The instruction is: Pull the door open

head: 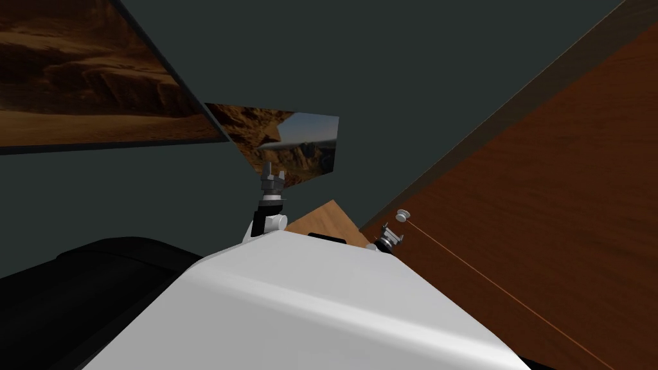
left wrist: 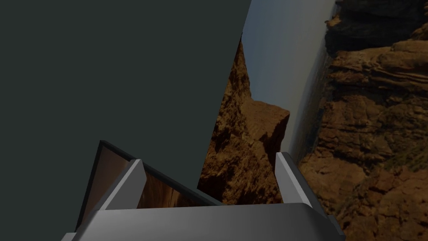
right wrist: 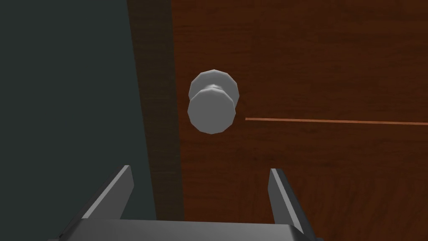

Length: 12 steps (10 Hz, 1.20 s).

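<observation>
The right gripper [right wrist: 199, 175] hung released, its fingers spread wide, just short of the grey knob [right wrist: 213, 106] and not touching it. The knob sat on the brown wooden door [right wrist: 317, 62], close to the door's edge, beside the dark grey wall [right wrist: 62, 104]. The left gripper [head: 272, 168] was held up, well apart from the door, fingers also spread

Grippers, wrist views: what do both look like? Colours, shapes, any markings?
The left gripper and right gripper match: two thin, light grey, blade-like jaws with slanted tips on a dark grey box. No markings or cables visible. Head view: left arm has a white joint, black link, grey wrist.
</observation>
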### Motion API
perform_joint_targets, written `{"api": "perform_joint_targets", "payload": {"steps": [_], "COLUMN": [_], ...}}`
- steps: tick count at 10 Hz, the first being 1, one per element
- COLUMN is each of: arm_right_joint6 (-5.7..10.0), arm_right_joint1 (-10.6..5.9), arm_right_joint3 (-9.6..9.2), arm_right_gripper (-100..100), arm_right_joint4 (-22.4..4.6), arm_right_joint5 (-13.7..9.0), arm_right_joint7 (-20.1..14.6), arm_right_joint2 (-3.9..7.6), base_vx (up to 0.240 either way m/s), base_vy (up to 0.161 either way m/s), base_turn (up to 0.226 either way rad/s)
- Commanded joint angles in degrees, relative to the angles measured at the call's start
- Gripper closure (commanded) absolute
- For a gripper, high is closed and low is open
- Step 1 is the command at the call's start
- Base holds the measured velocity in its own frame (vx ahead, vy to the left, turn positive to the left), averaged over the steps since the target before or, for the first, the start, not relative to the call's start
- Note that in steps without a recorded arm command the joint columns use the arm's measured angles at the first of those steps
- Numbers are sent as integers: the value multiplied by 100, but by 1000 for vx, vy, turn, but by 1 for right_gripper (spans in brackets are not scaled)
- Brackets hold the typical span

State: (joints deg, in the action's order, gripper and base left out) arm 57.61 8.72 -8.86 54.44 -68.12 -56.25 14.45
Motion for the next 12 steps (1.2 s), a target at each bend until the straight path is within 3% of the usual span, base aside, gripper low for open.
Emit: {"api": "perform_joint_targets", "payload": {"steps": [1,12], "arm_right_joint6": [14,120], "arm_right_joint1": [41,403], "arm_right_joint3": [-27,-241], "arm_right_gripper": [-100,-100], "arm_right_joint4": [-86,-611], "arm_right_joint5": [25,223], "arm_right_joint7": [-212,-1522], "arm_right_joint2": [107,821], "base_vx": [184,109], "base_vy": [-8,2], "base_turn": [-37,-30]}}
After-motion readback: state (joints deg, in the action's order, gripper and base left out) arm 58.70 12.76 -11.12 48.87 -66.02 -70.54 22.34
